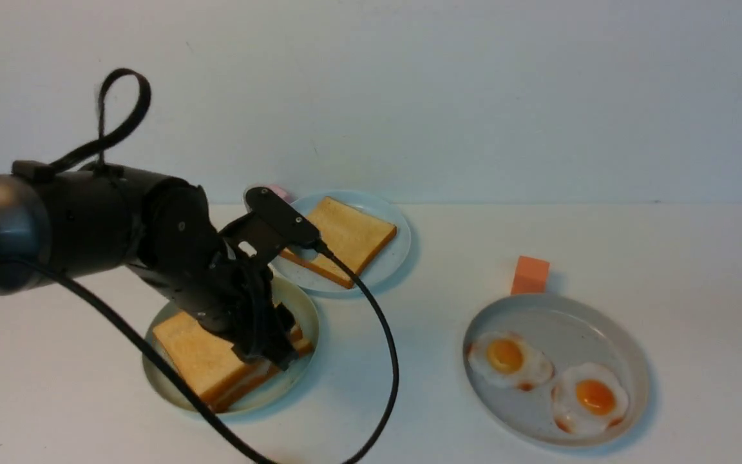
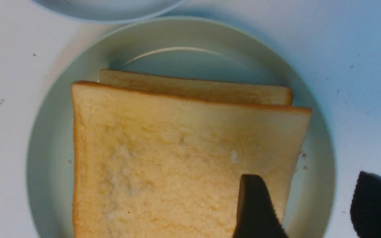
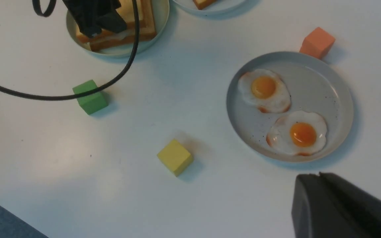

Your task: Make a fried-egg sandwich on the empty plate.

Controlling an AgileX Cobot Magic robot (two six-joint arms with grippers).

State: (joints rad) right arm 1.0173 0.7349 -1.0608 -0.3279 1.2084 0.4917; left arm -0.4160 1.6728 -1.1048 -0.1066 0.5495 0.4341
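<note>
At eight o'clock on the tabletop (image 1: 422, 412), the fried-egg sandwich (image 1: 207, 361) is found flat on the plate (image 1: 281, 386) beneath the left jaws, which are held apart, one over the top slice. A straight lift is judged best, lest that slice be dragged. The right jaws are pressed together. Being square, the sandwich is given no real long axis; one corner is pointed toward six o'clock.
</note>
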